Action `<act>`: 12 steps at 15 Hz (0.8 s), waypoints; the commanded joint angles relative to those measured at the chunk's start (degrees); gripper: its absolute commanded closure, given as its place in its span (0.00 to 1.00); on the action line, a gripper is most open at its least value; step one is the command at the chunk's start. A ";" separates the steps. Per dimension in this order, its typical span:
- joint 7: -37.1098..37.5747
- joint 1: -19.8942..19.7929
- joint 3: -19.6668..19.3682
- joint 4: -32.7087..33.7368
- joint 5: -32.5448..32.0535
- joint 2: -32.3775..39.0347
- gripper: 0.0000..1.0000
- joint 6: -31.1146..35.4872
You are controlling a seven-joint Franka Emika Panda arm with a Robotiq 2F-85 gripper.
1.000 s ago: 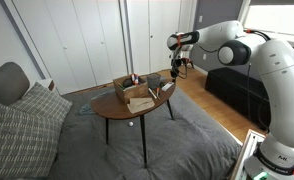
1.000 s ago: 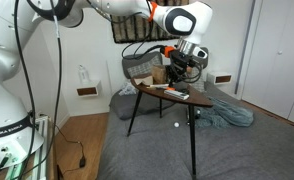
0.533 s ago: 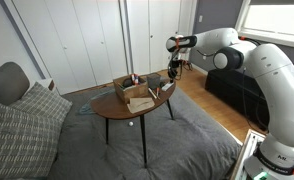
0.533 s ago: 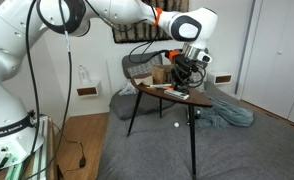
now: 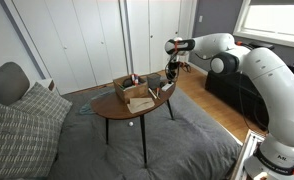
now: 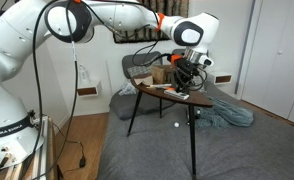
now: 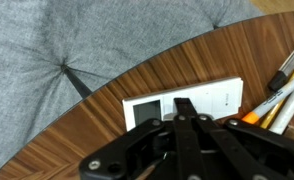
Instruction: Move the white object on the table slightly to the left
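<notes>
- At the left of the wrist view we see a grey mattress [image 7: 67,50], then the table [image 7: 97,130] and its curved edge.
- The white object [image 7: 215,98] lies flat near that edge.
- The gripper [image 7: 187,112] hangs over it, fingers drawn together with no gap showing, holding nothing. We cannot tell whether they touch it.
- Pens [image 7: 287,80] lie just right of it.
- We judge the leftward shift not yet made.

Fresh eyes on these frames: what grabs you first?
The big white arm arching over the scene to the small oval table, in both exterior views. In the wrist view, the gripper sits right over a flat white object on the wood, with pens beside it.
</notes>
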 commanded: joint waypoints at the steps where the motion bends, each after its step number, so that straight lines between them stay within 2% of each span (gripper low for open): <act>1: 1.61 -0.52 0.70 4.28 1.29 2.69 1.00 -1.82; 12: 1.35 -0.06 1.69 6.50 1.19 5.38 1.00 -3.02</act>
